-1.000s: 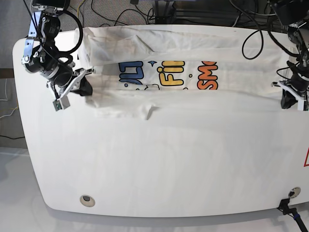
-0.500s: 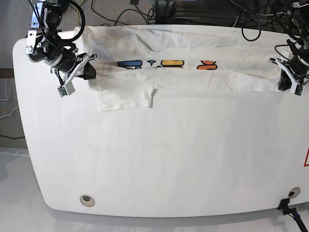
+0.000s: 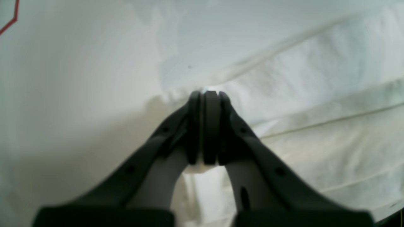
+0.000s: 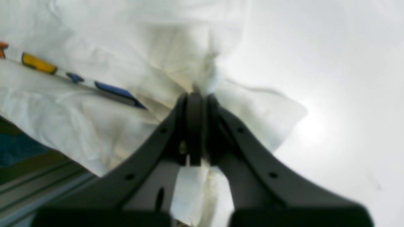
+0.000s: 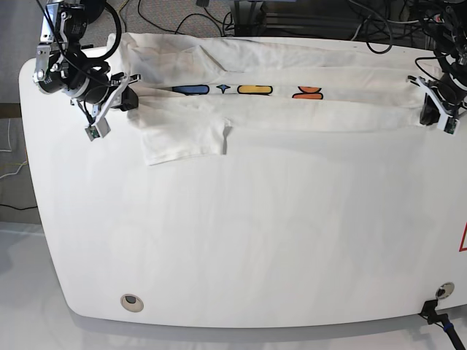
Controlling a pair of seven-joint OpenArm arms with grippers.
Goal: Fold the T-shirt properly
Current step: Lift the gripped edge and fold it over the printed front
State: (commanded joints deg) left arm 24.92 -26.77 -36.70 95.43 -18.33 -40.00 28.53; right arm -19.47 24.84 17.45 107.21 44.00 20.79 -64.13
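White cotton T-shirt (image 5: 292, 109) is pinched tight in both my claws. Left claw (image 3: 205, 94) grips one end, right claw (image 4: 195, 94) the other, sleeve just beside it.

Both arms are black-bodied with silver-grey metal brackets near the wrist and loops of black cable running off them, one arm at the upper left of the base view and one at the upper right. The right gripper (image 5: 125, 89) and the left gripper (image 5: 429, 111) carry black fingers. In the wrist views, each gripper (image 3: 205, 94) (image 4: 195, 94) shows two matte black curved fingers with small round holes along their sides, a slot in one finger, and thick black pads (image 3: 210, 126) (image 4: 194, 126) at the tips.
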